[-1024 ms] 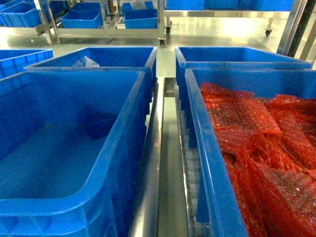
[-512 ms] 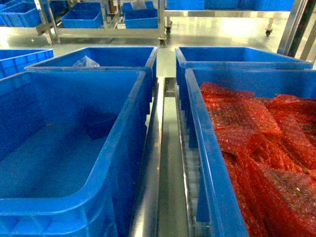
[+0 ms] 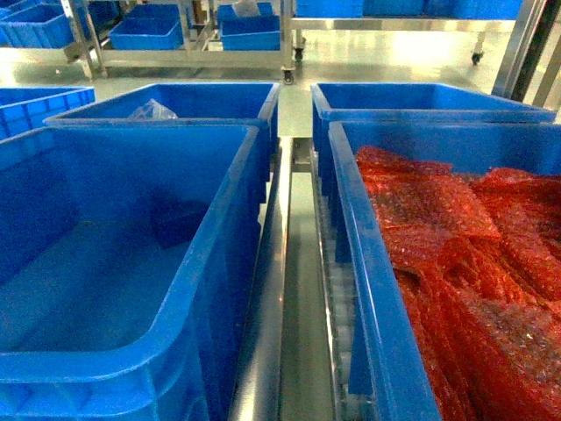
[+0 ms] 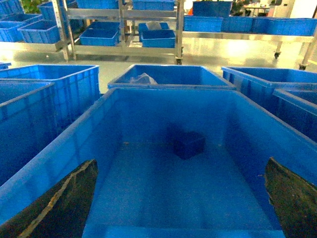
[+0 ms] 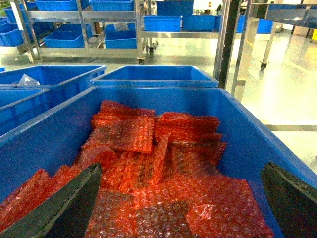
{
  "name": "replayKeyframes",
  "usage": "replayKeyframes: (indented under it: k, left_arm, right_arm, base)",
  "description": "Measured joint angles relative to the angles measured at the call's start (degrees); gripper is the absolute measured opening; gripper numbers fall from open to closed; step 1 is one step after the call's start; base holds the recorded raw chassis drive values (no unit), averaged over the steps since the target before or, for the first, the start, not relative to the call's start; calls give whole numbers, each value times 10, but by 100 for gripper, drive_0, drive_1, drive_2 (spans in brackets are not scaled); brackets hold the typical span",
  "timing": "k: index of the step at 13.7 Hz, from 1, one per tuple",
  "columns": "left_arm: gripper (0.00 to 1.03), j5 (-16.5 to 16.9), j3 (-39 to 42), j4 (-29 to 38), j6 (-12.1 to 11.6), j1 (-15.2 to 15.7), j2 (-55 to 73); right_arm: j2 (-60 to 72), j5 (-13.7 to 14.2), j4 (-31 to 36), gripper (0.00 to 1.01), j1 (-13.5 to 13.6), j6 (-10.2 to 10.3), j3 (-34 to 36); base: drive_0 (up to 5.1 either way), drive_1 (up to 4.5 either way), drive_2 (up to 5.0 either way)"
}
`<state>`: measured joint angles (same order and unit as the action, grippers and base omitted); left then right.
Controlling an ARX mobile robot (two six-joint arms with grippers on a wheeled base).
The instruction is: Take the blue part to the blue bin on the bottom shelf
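Blue part (image 4: 188, 144): small dark-blue flat block, lying on the floor of the blue bin (image 4: 237, 106) close to its far wall, a little right of centre in the left wrist view; in the head view it sits as a dim dark patch (image 3: 180, 221) near the far wall of the bin (image 3: 230, 230).

Blue bin: large open crate, thick rim, nothing else seen inside.

Left gripper (image 4: 181, 198): poised over the near edge of the blue bin, jaws spread wide, one dark finger (image 4: 64, 203) at each lower corner of the wrist view, holding nothing, well apart from the part.

Right gripper (image 5: 181, 198): poised over the neighbouring crate (image 5: 64, 119), jaws likewise spread wide and holding nothing.

Neighbouring crate (image 3: 368, 289): same make, right of the bin, filled with red bubble-wrap bags (image 3: 447, 237).

Steel rail (image 3: 272, 298): runs between the two crates, with white rollers (image 3: 337, 324) beside it.

Further crate (image 3: 188, 101): behind the bin, holds a clear plastic bag (image 3: 151, 110).

Background: steel racks (image 3: 188, 39) carrying more blue crates, standing on a pale glossy floor (image 3: 386, 57).
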<state>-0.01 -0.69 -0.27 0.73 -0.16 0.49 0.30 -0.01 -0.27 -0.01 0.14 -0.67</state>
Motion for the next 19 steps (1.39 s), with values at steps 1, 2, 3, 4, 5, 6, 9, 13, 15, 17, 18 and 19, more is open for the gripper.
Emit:
replayKeyframes:
  k: [1, 2, 3, 4, 5, 6, 9, 13, 15, 17, 18, 19]
  left_arm:
    - [98, 0, 0, 0, 0, 0, 0]
    - [98, 0, 0, 0, 0, 0, 0]
    - [98, 0, 0, 0, 0, 0, 0]
    - [98, 0, 0, 0, 0, 0, 0]
    - [98, 0, 0, 0, 0, 0, 0]
    - [98, 0, 0, 0, 0, 0, 0]
    - [98, 0, 0, 0, 0, 0, 0]
    - [98, 0, 0, 0, 0, 0, 0]
    - [98, 0, 0, 0, 0, 0, 0]
    - [98, 0, 0, 0, 0, 0, 0]
    - [98, 0, 0, 0, 0, 0, 0]
    - [98, 0, 0, 0, 0, 0, 0]
  right_arm:
    - [0, 0, 0, 98, 0, 0, 0]
    - [0, 0, 0, 98, 0, 0, 0]
    - [0, 0, 0, 98, 0, 0, 0]
    - [0, 0, 0, 98, 0, 0, 0]
    - [0, 0, 0, 98, 0, 0, 0]
    - [0, 0, 0, 98, 0, 0, 0]
    - [0, 0, 0, 98, 0, 0, 0]
    - [0, 0, 0, 98, 0, 0, 0]
    - [0, 0, 0, 98, 0, 0, 0]
    - [0, 0, 0, 98, 0, 0, 0]
    - [0, 0, 0, 98, 0, 0, 0]
    - [0, 0, 0, 98, 0, 0, 0]
  base:
    - [0, 0, 0]
    - [0, 0, 0]
    - [0, 0, 0]
    - [0, 0, 0]
    - [0, 0, 0]
    - [0, 0, 0]
    - [0, 0, 0]
    - [0, 0, 0]
    - [0, 0, 0]
    - [0, 0, 0]
    - [0, 0, 0]
    - [0, 0, 0]
